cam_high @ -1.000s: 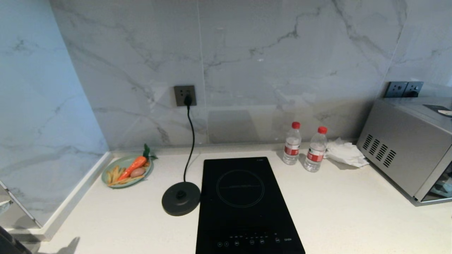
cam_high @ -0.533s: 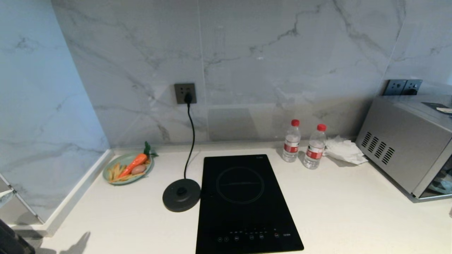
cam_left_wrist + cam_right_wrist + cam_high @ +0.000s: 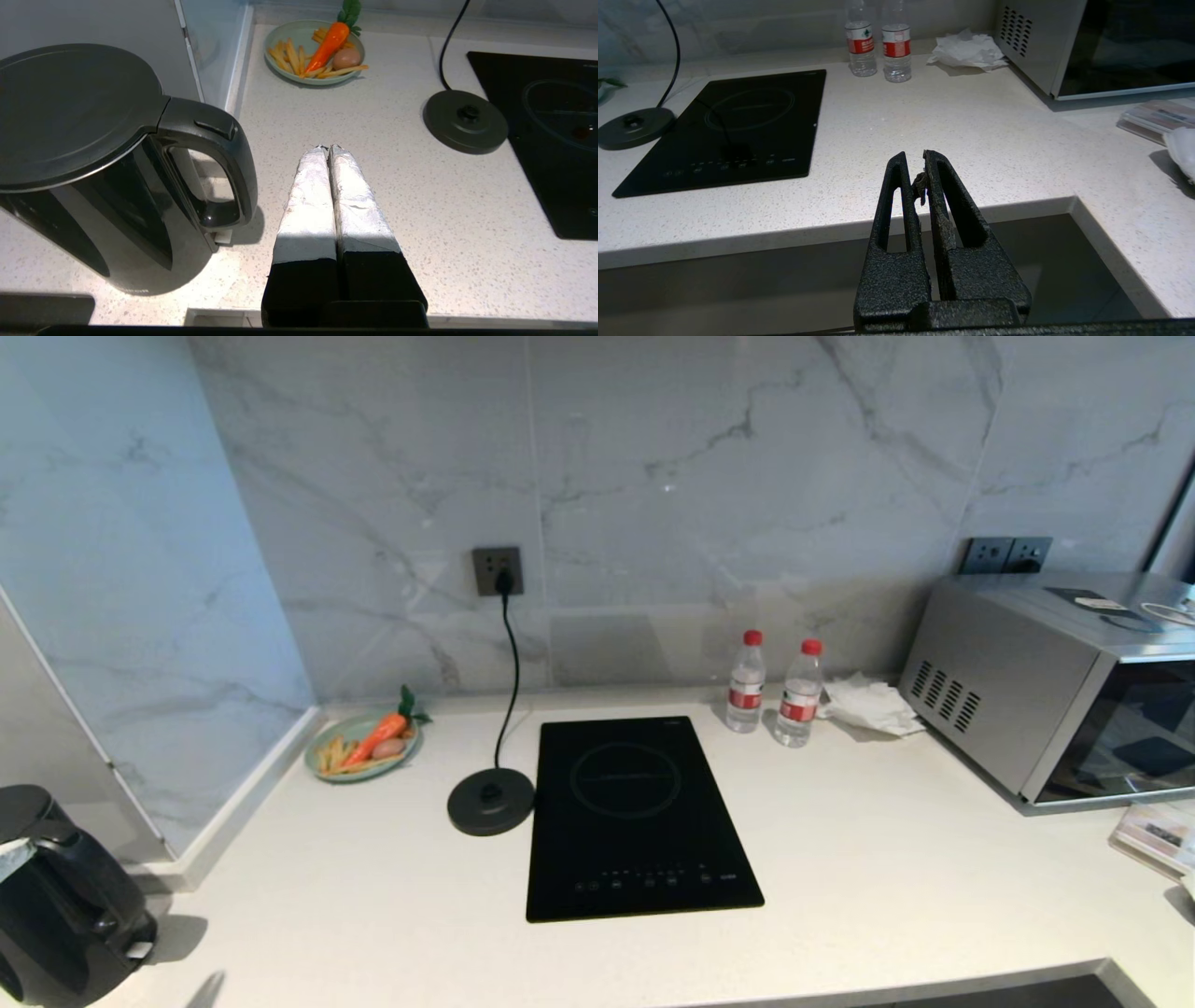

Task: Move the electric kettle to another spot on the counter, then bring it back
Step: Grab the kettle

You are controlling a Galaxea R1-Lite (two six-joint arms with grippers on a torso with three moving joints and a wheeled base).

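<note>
Only the green plate (image 3: 329, 773) holds food: carrot (image 3: 380, 739), fries (image 3: 334, 756), egg (image 3: 389, 748).

A domestic kitchen: a speckled off-white stone bench (image 3: 887, 896) backed by grey-veined marble wall panels (image 3: 700, 476), a black induction hob (image 3: 635, 817) at centre, a steel microwave (image 3: 1046, 691) at three o'clock, a wall socket (image 3: 496, 570) at twelve, and a plate of toy food (image 3: 364, 758) at ten.
</note>
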